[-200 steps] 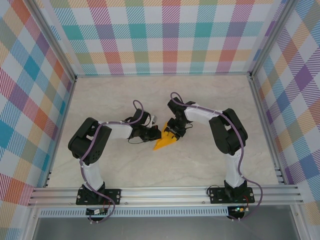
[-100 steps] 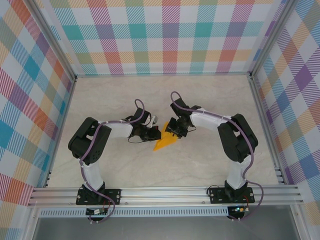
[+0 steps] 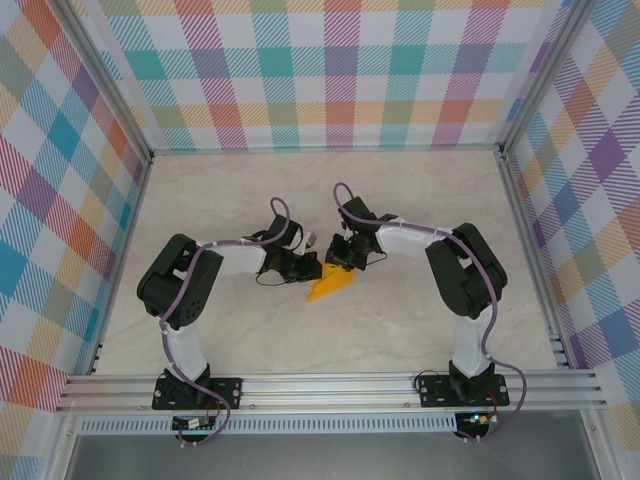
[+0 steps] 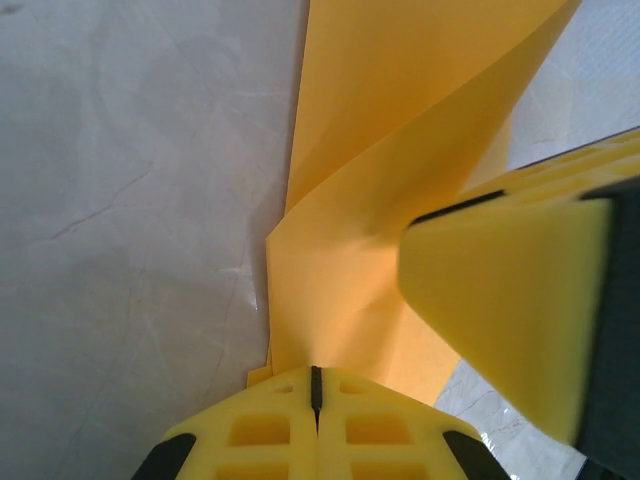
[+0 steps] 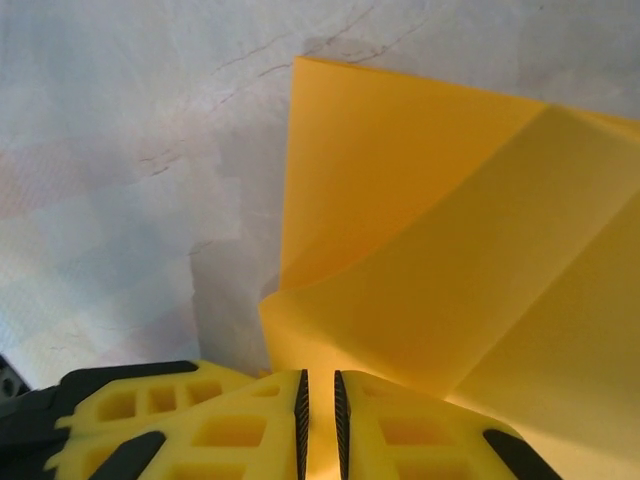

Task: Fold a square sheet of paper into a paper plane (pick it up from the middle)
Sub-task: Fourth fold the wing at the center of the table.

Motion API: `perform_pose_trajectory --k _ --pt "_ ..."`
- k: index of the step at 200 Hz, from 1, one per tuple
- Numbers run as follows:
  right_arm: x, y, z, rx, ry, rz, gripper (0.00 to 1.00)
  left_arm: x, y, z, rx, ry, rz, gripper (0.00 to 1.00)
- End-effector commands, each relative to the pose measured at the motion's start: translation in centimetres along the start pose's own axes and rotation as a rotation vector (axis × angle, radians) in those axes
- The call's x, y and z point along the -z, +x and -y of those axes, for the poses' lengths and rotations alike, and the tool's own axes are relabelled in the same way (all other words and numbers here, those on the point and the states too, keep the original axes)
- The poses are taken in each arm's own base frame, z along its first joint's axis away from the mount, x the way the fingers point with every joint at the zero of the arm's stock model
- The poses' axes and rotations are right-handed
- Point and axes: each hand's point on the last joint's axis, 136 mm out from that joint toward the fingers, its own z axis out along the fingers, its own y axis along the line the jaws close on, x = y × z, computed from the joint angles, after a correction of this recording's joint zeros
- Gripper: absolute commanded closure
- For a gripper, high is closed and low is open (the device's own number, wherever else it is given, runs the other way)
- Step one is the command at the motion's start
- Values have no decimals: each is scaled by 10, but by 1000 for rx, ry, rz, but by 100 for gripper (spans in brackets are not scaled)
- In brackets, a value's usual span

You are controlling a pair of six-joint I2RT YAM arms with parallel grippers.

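Note:
The orange-yellow sheet of paper (image 3: 330,286) lies on the table as a creased, pointed shape, its tip toward the near left. My left gripper (image 3: 313,268) is shut on its left edge; in the left wrist view the jaws (image 4: 316,385) meet with the paper (image 4: 380,200) rising as a fold beyond them. My right gripper (image 3: 341,259) is at the paper's far end, close to the left one. Its jaws (image 5: 319,400) stand a narrow slit apart with a raised fold of paper (image 5: 440,260) between them. A right finger (image 4: 510,310) looms in the left wrist view.
The pale marble-patterned tabletop (image 3: 420,200) is ringed by checkered walls and a metal frame. Both arms bend inward over the middle of the table, with their wrists nearly touching.
The right gripper has slid a little left and away, closer to the left gripper, and its jaws have narrowed onto the paper fold. The left gripper has held still.

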Motion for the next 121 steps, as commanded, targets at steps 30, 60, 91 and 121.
perform_pose_trajectory --k 30,60,91,121 --pt "-10 -5 6 0 -14 -5 86 -7 18 -17 37 -68 -74 100" --pt "-14 -6 15 -29 4 2 86 -4 10 -8 26 -44 -55 100" --pt "-19 -1 30 -83 39 -6 87 14 -13 23 -11 25 25 94" --pt "-20 0 40 -130 63 2 87 33 -21 33 -11 27 96 87"
